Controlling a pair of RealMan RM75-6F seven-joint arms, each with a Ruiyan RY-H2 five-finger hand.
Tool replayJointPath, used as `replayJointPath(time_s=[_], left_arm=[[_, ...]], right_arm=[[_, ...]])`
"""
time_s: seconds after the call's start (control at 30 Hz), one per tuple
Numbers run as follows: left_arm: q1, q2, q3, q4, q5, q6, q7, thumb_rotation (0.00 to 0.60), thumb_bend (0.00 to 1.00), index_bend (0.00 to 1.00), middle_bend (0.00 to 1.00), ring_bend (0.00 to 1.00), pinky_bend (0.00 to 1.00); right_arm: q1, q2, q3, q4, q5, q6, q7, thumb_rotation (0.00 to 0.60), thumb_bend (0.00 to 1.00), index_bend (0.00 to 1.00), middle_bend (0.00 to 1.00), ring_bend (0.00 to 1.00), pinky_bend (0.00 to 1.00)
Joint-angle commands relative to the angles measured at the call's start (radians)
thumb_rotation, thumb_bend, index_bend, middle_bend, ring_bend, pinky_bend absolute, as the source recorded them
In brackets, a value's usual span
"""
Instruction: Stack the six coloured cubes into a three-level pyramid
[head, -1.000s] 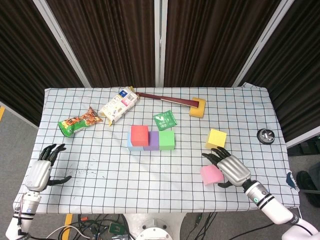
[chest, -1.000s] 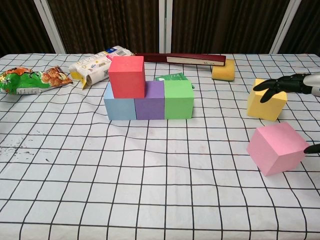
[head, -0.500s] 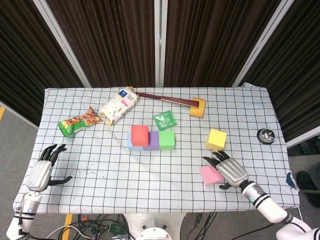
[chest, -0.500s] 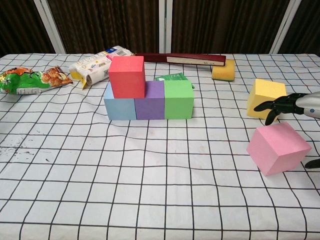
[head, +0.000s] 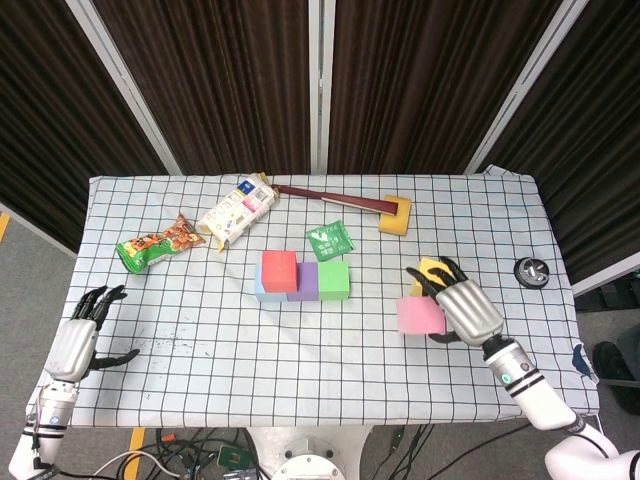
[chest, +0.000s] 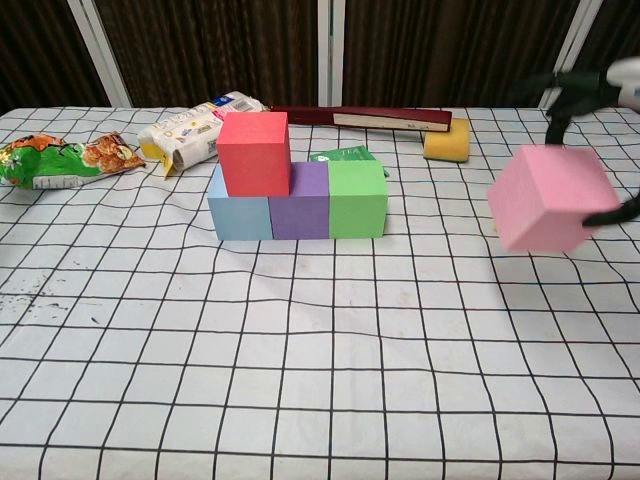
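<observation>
My right hand (head: 466, 310) holds the pink cube (head: 420, 315) (chest: 545, 197) lifted above the table, right of the stack. The yellow cube (head: 428, 267) peeks out behind the hand's fingers in the head view; the chest view hides it behind the pink cube. The light blue cube (chest: 238, 215), purple cube (chest: 298, 200) and green cube (chest: 357, 198) form a row at mid-table. On top of it the red cube (chest: 255, 153) sits over the blue and purple ones. My left hand (head: 78, 340) hovers at the table's front left corner, fingers spread, holding nothing.
At the back lie a white snack pack (head: 236, 211), a green chip bag (head: 156, 243), a small green sachet (head: 329, 239), a dark red folded fan and a yellow sponge (head: 396, 213). A round black object (head: 529, 271) sits near the right edge.
My right hand closed on the pink cube and raised it off the table, carrying it slightly toward the yellow cube. The left hand barely shifted.
</observation>
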Motion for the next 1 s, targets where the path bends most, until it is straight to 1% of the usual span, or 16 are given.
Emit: replayJointPath(time_s=[0.03,0.1,0.17,0.2,0.27,0.33,0.4,0.5,0.6,0.77,1.0], left_arm=[[-0.001,0.002,0.002,-0.001,0.001,-0.003,0.000,0.600,0.00,0.08,0.17,0.04,0.07],[-0.002,0.005,0.004,-0.005,0.006,-0.003,0.004,0.600,0.00,0.08,0.17,0.04,0.07],[-0.003,0.008,0.005,-0.009,0.009,-0.004,0.005,0.600,0.00,0.08,0.17,0.04,0.07],[-0.003,0.010,0.005,-0.011,0.009,-0.003,0.004,0.600,0.00,0.08,0.17,0.04,0.07],[-0.004,0.011,0.005,-0.015,0.010,-0.004,0.002,0.600,0.00,0.08,0.17,0.04,0.07],[-0.005,0.013,0.006,-0.018,0.013,-0.003,0.002,0.600,0.00,0.08,0.17,0.04,0.07],[-0.006,0.014,0.008,-0.020,0.018,-0.002,0.001,0.600,0.00,0.08,0.17,0.04,0.07],[-0.008,0.014,0.012,-0.020,0.024,-0.002,-0.004,0.600,0.00,0.08,0.17,0.04,0.07],[-0.007,0.014,0.015,-0.017,0.028,-0.001,-0.012,0.600,0.00,0.08,0.17,0.04,0.07],[-0.006,0.009,0.018,-0.011,0.035,0.005,-0.026,0.600,0.00,0.08,0.17,0.04,0.07],[-0.006,0.007,0.020,0.001,0.039,0.011,-0.044,0.600,0.00,0.08,0.17,0.04,0.07]], right_arm=[[0.067,0.010,0.133,-0.048,0.130,-0.001,-0.029,0.600,0.08,0.00,0.67,0.16,0.00],[0.126,0.001,0.181,-0.049,0.224,-0.070,-0.064,0.600,0.08,0.00,0.67,0.16,0.00],[0.184,-0.012,0.211,-0.035,0.306,-0.138,-0.101,0.600,0.08,0.00,0.66,0.16,0.00],[0.226,-0.020,0.225,-0.025,0.358,-0.196,-0.115,0.600,0.08,0.00,0.66,0.16,0.00],[0.288,-0.030,0.246,-0.009,0.437,-0.281,-0.121,0.600,0.07,0.00,0.65,0.16,0.00],[0.360,-0.054,0.258,0.034,0.509,-0.352,-0.143,0.600,0.07,0.00,0.65,0.16,0.00],[0.420,-0.085,0.252,0.075,0.568,-0.394,-0.175,0.600,0.08,0.00,0.65,0.16,0.00],[0.490,-0.124,0.232,0.115,0.638,-0.424,-0.222,0.600,0.08,0.00,0.65,0.16,0.00],[0.543,-0.150,0.212,0.139,0.677,-0.439,-0.256,0.600,0.08,0.00,0.65,0.16,0.00],[0.602,-0.180,0.181,0.170,0.728,-0.459,-0.277,0.600,0.08,0.00,0.65,0.16,0.00],[0.647,-0.216,0.150,0.196,0.802,-0.433,-0.280,0.600,0.08,0.00,0.65,0.16,0.00]])
